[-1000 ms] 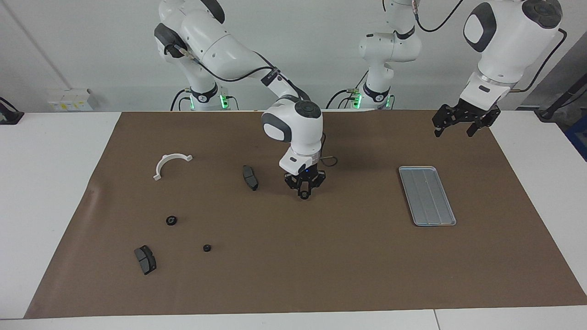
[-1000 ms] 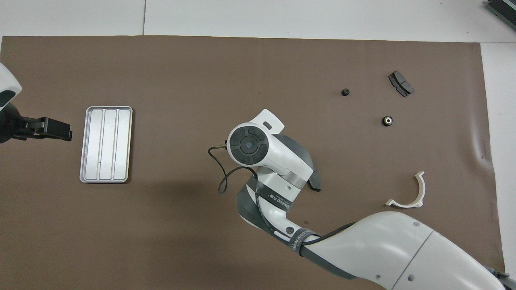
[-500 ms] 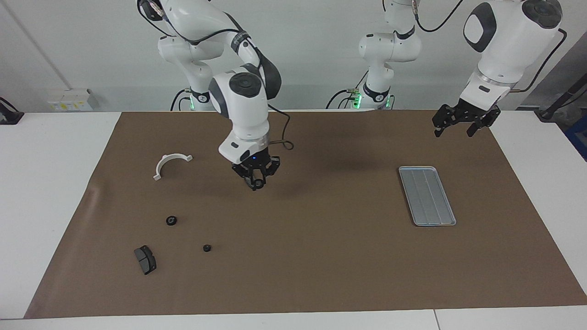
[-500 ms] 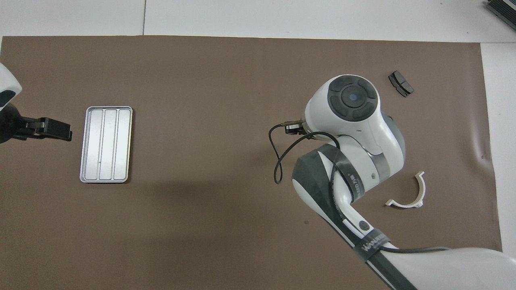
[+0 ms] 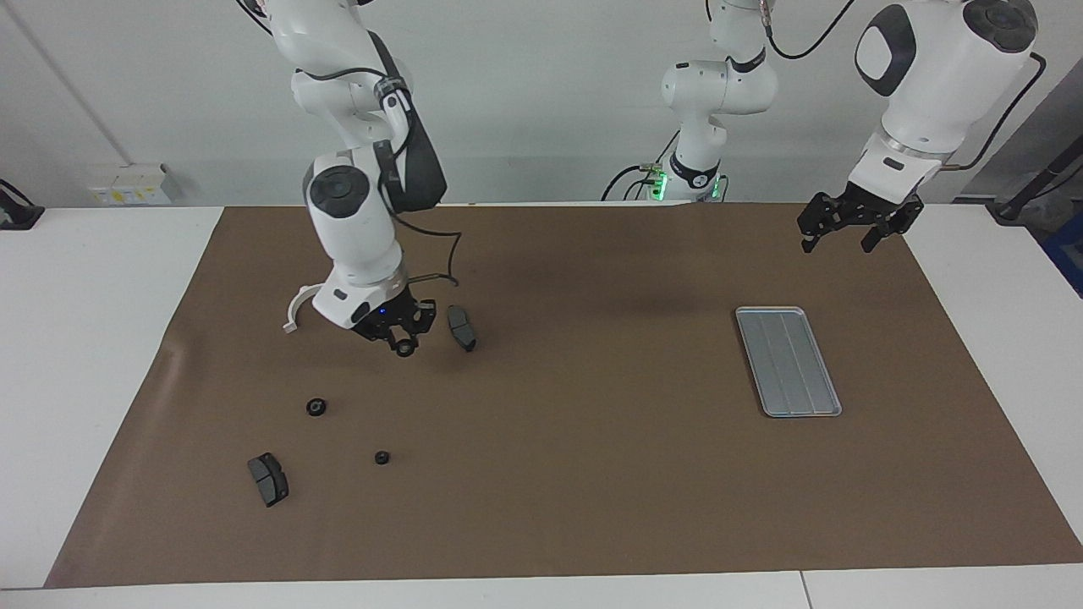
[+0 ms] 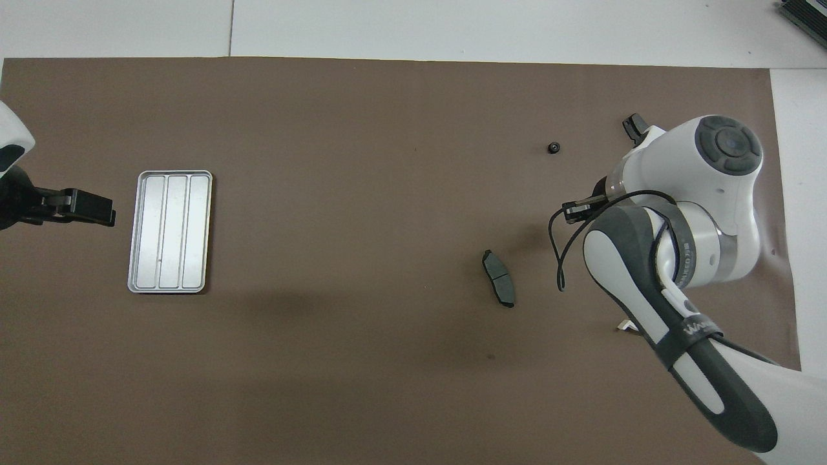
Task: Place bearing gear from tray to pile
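Black and ring-shaped, the bearing gear (image 5: 406,346) clamped in the right gripper (image 5: 403,342) should be lowered gently among the scattered parts near the right arm's bench edge before release, while the left gripper (image 5: 853,234) waits open near the emptied tray (image 5: 788,361).

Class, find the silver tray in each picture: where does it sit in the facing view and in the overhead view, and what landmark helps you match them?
Facing view: the tray lies at the picture's right, below the raised left pincer.
Overhead view: the tray lies at the picture's left, beside the same pincer.
Shared landmark: the brake pad lying alone mid-mat.
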`<action>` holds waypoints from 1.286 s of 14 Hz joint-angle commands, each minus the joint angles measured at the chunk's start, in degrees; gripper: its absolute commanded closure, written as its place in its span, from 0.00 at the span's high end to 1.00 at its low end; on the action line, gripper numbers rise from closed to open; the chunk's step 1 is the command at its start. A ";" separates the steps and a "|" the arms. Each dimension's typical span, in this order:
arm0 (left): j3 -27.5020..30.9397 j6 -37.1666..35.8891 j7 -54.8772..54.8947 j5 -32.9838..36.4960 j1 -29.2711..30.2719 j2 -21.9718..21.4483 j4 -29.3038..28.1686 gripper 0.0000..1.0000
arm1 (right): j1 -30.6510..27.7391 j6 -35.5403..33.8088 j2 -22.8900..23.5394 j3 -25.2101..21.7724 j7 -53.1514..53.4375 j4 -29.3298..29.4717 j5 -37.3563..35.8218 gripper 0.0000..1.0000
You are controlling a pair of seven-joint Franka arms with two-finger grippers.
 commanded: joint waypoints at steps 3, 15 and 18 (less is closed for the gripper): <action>0.09 0.79 0.20 1.25 -0.18 -1.69 -1.87 1.00 | 0.10 8.73 -0.23 -1.69 -4.53 -7.66 1.76 0.00; 0.09 0.79 0.20 1.25 -0.18 -1.69 -1.87 1.00 | 0.19 14.45 1.80 -1.69 -3.04 -9.60 4.22 1.00; 0.09 0.71 0.20 1.25 -0.18 -1.69 -1.87 1.00 | 0.27 9.72 -1.71 -1.78 -1.20 -8.19 4.13 1.00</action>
